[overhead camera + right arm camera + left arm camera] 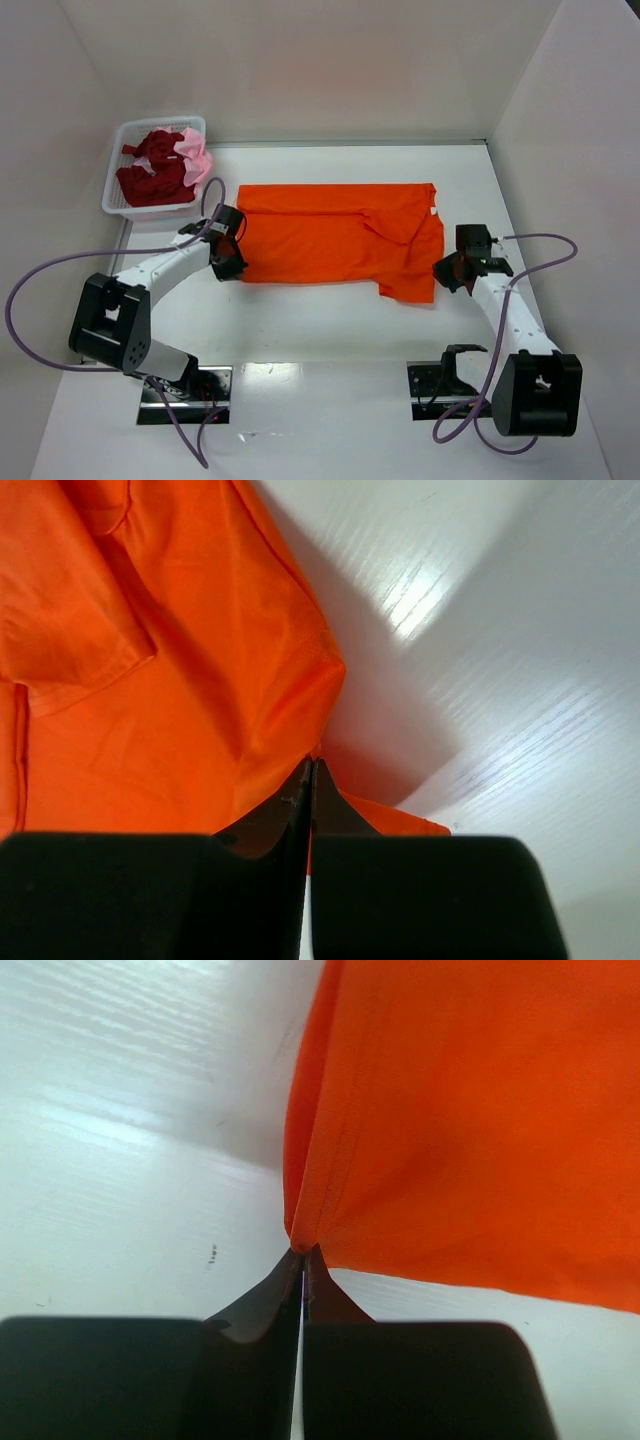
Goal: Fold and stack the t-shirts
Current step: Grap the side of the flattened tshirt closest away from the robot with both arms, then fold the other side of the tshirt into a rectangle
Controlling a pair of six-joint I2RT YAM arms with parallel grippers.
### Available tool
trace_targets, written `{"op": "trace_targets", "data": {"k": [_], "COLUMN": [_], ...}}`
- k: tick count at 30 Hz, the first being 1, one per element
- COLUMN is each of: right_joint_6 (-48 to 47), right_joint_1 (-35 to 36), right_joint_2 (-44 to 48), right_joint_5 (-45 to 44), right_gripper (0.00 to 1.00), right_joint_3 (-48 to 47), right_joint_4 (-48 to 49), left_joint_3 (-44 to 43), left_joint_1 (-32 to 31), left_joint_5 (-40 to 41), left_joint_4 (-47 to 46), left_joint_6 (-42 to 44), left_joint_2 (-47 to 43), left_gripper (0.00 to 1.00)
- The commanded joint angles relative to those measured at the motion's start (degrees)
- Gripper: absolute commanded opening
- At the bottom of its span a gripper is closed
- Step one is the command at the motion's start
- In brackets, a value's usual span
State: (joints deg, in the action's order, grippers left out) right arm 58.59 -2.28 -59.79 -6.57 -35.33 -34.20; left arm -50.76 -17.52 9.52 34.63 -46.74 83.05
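Left gripper (303, 1252): jaws pressed together at the lower centre of its wrist view, pinching a folded corner of the orange t-shirt (470, 1120).
Right gripper (311, 763): jaws closed tight on an edge of the same shirt, with cloth bunched just above the tips.
Orange t-shirt position: laid out as a long band across the middle of the top view, flat on the white table (320, 340). Its right end hangs lower. One gripper is at each lower corner.
White mesh basket (112, 188): upper left of the top view, near the orange shirt's left end but not touching it.
Basket contents: a crumpled dark red t-shirt (150, 180) and a pale pink t-shirt (197, 155) touching it on the right.
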Motion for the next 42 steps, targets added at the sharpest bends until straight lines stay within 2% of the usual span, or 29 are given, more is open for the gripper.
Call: {"op": "trace_targets", "data": {"k": [1,9,16,23,33,42], "right_joint_6": [0.74,-1.89,-4.53,-5.68,-6.20,-6.20], "right_joint_1": [-0.26,-0.26,-2.90,-3.52,-3.52,-3.52], "right_joint_2": [1.86,1.17,-5.51,-16.31,-24.40,-31.00], "right_joint_5": [0.94,2.79,5.78,7.45,7.45,7.45], "right_gripper": [0.01,0.01,0.01,0.01,0.01,0.01], "right_joint_3": [-4.04,-9.65,-14.06,-18.45,-26.53,-29.09], "right_joint_4": [-0.87,4.13,10.10,15.64,17.50,19.33], "left_joint_3": [-3.64,-11.72,-17.70,-23.84,-30.54,-35.10], "left_joint_1": [-0.24,1.60,3.80,4.33,8.29,10.14], "left_joint_5": [-3.18,-7.23,-6.53,-5.92,-5.30,-6.35], "left_joint_4": [0.79,-0.44,-0.97,-1.59,-2.64,-3.69], "left_joint_6": [3.05,8.41,10.26,11.32,13.08,14.13], "left_joint_2": [-1.92,-1.31,4.83,11.78,19.17,25.93], "left_gripper": [0.00,0.00,0.00,0.00,0.00,0.00]}}
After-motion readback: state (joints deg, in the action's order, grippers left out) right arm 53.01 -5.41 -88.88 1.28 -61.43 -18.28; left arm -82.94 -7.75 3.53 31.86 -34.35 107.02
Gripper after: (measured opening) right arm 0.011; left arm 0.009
